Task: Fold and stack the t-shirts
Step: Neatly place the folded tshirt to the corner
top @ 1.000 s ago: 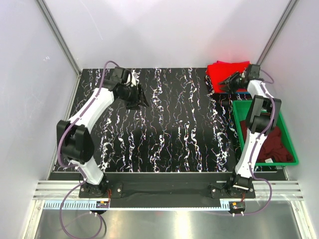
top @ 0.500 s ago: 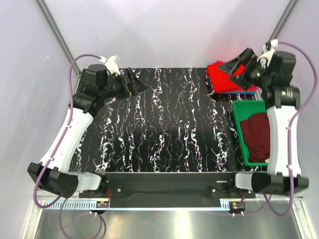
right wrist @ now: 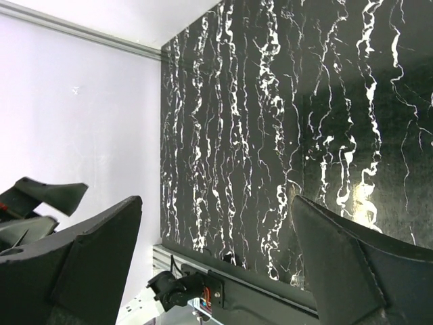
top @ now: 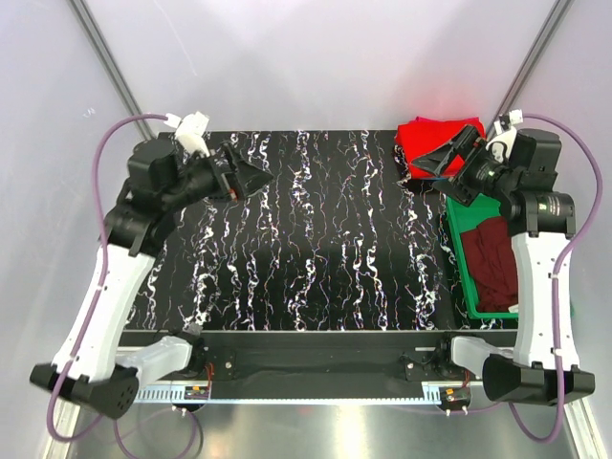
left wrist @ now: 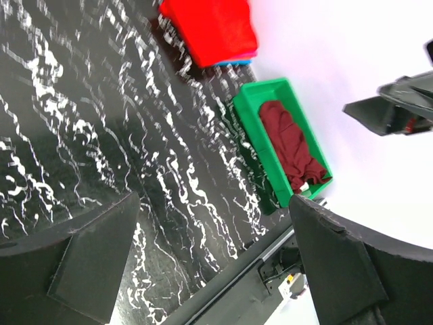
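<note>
Presently both arms are raised above the tabletop (top: pixel 316 249). The left end effector (left wrist: pixel 215 200) and the right end effector (right wrist: pixel 216 200) each stand fully spread and hold nothing.

Hazards:
- The right one hangs over the folded stack in the far right corner, so a careless descent could skew the red t-shirt (left wrist: pixel 213 27) lying on top.
- The maroon t-shirt (left wrist: pixel 291 145) lies crumpled in the green bin (left wrist: pixel 252 145). A grasp there may catch the bin wall or drag the bin along, and bunched cloth may fold unevenly.

Count:
- two arms;
- two end effectors;
- one bin;
- one red shirt;
- one maroon shirt;
- one magenta-pink t-shirt (left wrist: pixel 249 53), seen only as an edge beneath the red;
- a thin blue edge (left wrist: pixel 233 62) below that, possibly a further garment.
</note>
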`<state>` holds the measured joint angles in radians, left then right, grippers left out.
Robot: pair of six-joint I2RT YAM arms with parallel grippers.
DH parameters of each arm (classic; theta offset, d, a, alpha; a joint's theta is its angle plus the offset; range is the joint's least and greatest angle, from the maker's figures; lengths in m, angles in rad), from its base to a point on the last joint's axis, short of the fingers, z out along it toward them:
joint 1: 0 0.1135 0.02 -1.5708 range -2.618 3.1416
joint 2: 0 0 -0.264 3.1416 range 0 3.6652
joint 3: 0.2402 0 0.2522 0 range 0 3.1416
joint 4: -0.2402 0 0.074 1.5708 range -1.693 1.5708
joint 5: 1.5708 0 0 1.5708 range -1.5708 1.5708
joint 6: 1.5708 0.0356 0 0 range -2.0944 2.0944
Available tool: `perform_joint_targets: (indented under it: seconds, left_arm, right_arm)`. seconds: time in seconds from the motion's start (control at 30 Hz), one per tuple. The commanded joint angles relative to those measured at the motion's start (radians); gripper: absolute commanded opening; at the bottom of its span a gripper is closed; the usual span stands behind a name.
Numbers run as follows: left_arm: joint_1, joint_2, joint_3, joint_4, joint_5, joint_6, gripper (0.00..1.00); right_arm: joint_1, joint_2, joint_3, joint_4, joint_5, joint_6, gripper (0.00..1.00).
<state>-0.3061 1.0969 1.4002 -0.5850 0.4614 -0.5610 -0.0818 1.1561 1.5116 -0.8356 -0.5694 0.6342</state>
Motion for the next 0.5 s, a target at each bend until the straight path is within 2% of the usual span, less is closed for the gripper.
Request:
perform_joint_targets:
  seconds: [0.0, 0.47]
  left_arm:
    - [0.002, -0.058, 0.016, -0.007, 0.026, 0.021, 0.99]
    - [0.002, -0.06, 0.042, -0.018, 0.02, 0.047, 0.99]
  right_arm:
    - [0.007, -0.029, 0.057, 0.029, -0.033, 0.013, 1.0]
    - [0.007, -0.009, 0.104, 0.018, -0.024, -0.001, 1.0]
